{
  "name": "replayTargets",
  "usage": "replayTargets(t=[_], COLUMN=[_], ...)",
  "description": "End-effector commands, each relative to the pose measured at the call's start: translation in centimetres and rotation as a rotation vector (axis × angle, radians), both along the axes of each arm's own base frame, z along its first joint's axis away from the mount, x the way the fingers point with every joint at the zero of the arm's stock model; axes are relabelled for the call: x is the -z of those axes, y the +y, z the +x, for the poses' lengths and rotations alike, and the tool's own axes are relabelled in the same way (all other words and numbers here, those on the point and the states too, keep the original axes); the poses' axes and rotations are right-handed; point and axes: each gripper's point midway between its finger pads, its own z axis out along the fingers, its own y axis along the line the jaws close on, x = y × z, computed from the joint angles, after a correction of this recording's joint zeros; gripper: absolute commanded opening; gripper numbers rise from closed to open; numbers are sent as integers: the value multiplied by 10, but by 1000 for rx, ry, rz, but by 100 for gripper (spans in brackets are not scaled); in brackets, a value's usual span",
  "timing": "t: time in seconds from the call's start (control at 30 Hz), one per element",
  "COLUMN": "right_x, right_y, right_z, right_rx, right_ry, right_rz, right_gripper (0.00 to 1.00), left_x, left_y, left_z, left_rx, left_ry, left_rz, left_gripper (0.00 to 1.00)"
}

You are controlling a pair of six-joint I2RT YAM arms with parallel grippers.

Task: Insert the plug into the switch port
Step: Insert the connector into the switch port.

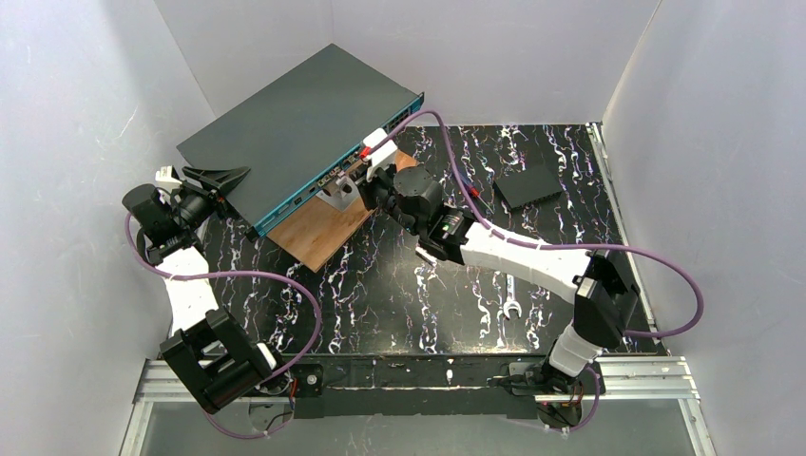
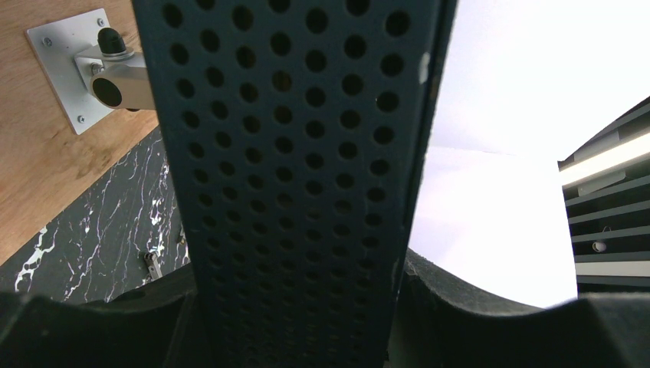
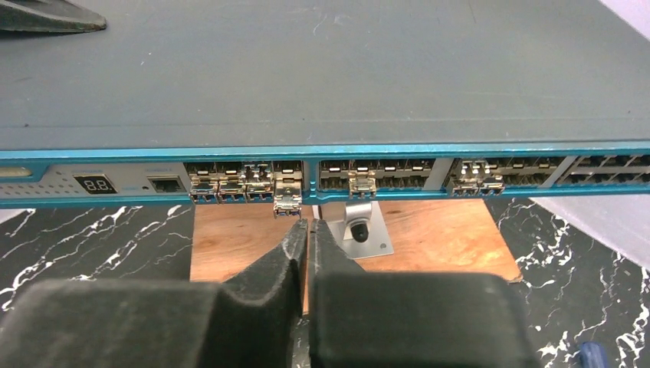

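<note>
The switch (image 1: 295, 123) is a flat dark grey box with a teal port edge (image 3: 383, 149), propped at a tilt over a wooden board. My left gripper (image 1: 226, 188) is shut on its perforated side wall (image 2: 291, 192), one finger on each face. A silver plug (image 3: 287, 201) sits in a port left of centre and sticks out slightly past its neighbours. My right gripper (image 3: 308, 224) is shut with nothing between its black fingers. Its tips hover just in front of the plug, a little to the right, apart from it.
A wooden board (image 1: 323, 228) with a metal bracket (image 3: 360, 230) lies under the switch. A small black square box (image 1: 527, 185) and a wrench (image 1: 510, 299) rest on the marbled table. Purple cables (image 1: 665, 275) loop round both arms. White walls close in on three sides.
</note>
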Motion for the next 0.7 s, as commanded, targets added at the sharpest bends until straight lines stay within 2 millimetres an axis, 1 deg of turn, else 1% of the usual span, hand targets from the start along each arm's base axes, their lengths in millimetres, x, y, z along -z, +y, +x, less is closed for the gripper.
replayTargets(t=[0.0, 0.07, 0.67], right_x=[-22, -23, -21], right_y=[-1, 1, 17], right_z=[2, 3, 5], right_rx=[7, 2, -31], right_ry=[-36, -37, -36], right_rz=[54, 56, 57], right_gripper=[6, 1, 1], left_x=[26, 26, 26], left_y=[-14, -14, -15], left_z=[-9, -9, -9], left_rx=[63, 64, 66], left_ry=[56, 58, 56], left_rz=[-7, -9, -8], left_gripper=[0, 0, 0])
